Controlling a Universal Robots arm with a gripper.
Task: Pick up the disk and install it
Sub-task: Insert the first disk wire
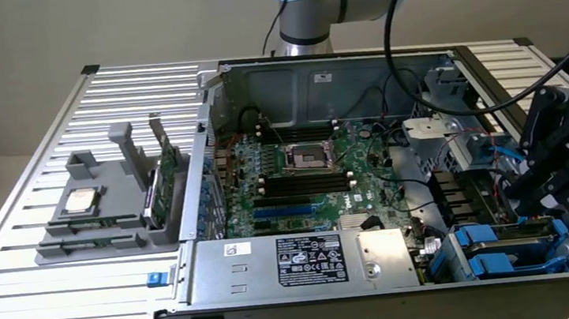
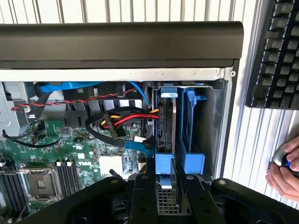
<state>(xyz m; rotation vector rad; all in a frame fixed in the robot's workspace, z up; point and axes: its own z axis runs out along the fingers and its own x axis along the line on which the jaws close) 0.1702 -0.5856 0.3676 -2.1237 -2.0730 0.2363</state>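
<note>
Disk [image 2: 164, 126] stands on edge in the drive bay [image 2: 196, 126] at the corner of the open computer case [image 1: 276, 279], framed by its blue carrier, just beside the bundle of red, yellow and black cables [image 2: 126, 122] that runs toward the motherboard [image 1: 308, 181]. In the exterior view the blue carrier [image 1: 505, 243] shows in the bay, beside the grey power supply box [image 1: 306, 260].

The robot's hand [image 2: 161, 184] hangs at the far side of the bay, by the cables, its dark fingers [image 2: 142, 191] straddling the blue tab at the carrier's end. Whether they are pressing on the carrier or merely flanking it I cannot tell.

Judging from this, the disk looks at or close to its seat. The risks lie around the bay: the cable bundle sits so close to the disk that a finger could snag it, or a connector could be pinched between carrier and bay wall. If the carrier is slightly tilted in its rails, pushing would jam it. A person's hand [image 2: 285, 170] rests on a mouse beside the case, near a keyboard [image 2: 275, 51] on the slatted surface [image 1: 68, 309].
</note>
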